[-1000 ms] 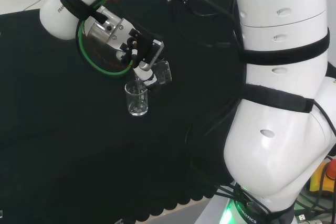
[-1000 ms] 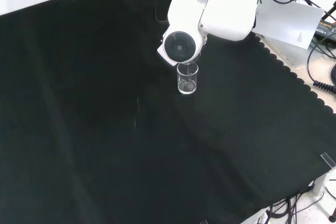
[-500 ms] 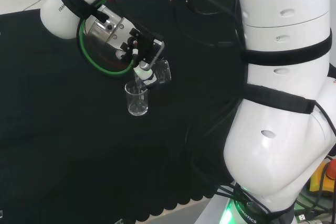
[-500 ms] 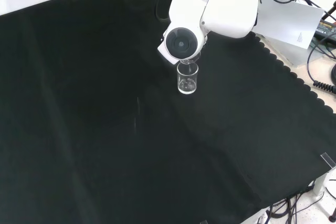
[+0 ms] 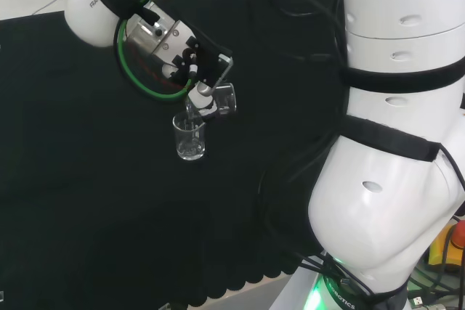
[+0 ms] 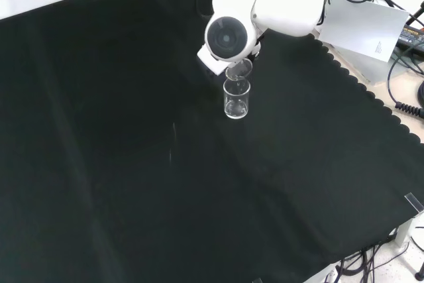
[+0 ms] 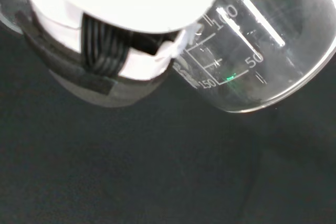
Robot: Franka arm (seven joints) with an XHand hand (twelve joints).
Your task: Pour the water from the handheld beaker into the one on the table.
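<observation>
My hand (image 5: 197, 92) gripped the tilted beaker (image 5: 224, 99) over the table beaker (image 5: 189, 138) mid-cloth; pour looked underway, unfinished.

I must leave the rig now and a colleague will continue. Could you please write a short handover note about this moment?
Hand: the hand is shut on the handheld beaker, which is tipped with its lip over the beaker on the table.
Things: the beaker on the table stands upright on the black cloth; in the front view it sits just below the arm's round grey cap.
Done: the handheld beaker is lifted, placed above the other one and tilted for pouring.
Left: I cannot tell how much water has passed. Finish the pour, then bring the handheld beaker upright.
</observation>
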